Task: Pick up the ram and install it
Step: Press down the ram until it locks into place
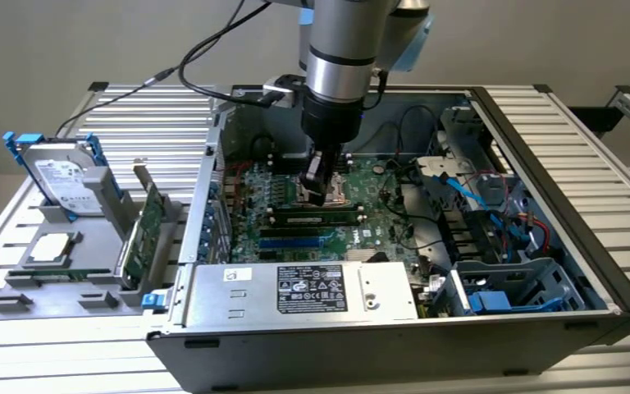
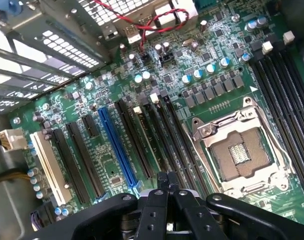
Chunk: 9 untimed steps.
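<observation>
So the pincer (image 1: 317, 193) is down inside the open PC case (image 1: 622, 308), right over the motherboard (image 1: 376, 205), and its fingers are pinched fully together with nothing between them. In the wrist view the closed tips (image 2: 167, 181) sit right above the bank of long black memory slots (image 2: 164, 140), with the CPU socket (image 2: 236, 152) just off to one side of the pincer and the blue slot (image 2: 114, 145) on the other side.

The ram (image 1: 315, 218) looks to me like it's in one of those slots, just beside the pincer's tips, on the side toward the power supply (image 1: 304, 289). It reads as a long dark strip with a green edge. I can't tell whether the tips are touching it, or whether it's seated all the way with the latches clicked.

Handling-wise, I'd guess a stick like this is very light and stiff but thin, so it won't forgive twisting. It's fragile along the contact edge and the chips. The sensible spots to grab are the bare long top edge or the two short ends, pinching the flat faces only lightly. Any push down should go straight along the slot, not off at an angle, or it'll rock in the slot.
</observation>
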{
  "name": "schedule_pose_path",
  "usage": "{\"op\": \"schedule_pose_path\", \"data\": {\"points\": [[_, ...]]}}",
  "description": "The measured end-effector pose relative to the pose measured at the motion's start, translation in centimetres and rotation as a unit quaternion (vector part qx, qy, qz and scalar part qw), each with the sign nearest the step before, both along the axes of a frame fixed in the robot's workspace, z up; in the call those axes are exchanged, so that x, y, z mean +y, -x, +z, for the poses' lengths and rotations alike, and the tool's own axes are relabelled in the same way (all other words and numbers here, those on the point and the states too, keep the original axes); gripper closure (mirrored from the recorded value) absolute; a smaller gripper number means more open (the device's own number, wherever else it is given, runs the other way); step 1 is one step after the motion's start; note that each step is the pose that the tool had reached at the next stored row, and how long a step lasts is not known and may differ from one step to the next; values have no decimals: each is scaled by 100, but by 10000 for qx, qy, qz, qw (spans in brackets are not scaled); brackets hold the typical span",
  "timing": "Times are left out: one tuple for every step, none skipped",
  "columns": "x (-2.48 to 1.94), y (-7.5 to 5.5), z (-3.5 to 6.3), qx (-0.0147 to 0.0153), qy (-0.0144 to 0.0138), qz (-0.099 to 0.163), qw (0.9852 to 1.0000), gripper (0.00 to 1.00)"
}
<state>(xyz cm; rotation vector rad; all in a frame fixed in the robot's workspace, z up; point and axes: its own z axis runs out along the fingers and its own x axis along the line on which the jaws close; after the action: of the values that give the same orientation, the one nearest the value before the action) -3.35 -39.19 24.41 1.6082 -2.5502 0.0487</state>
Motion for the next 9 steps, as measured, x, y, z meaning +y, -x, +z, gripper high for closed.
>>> {"op": "schedule_pose_path", "data": {"points": [[0,0,0,-9,0,-67,10000,89],[0,0,0,-17,0,-133,9999,89],[0,0,0,-25,0,-200,9998,89],[0,0,0,-34,0,-269,9996,89],[0,0,0,-42,0,-335,9994,89],[0,0,0,-50,0,-405,9992,89],[0,0,0,-58,0,-471,9989,89],[0,0,0,-66,0,-538,9985,89],[0,0,0,-75,0,-610,9981,89]]}}
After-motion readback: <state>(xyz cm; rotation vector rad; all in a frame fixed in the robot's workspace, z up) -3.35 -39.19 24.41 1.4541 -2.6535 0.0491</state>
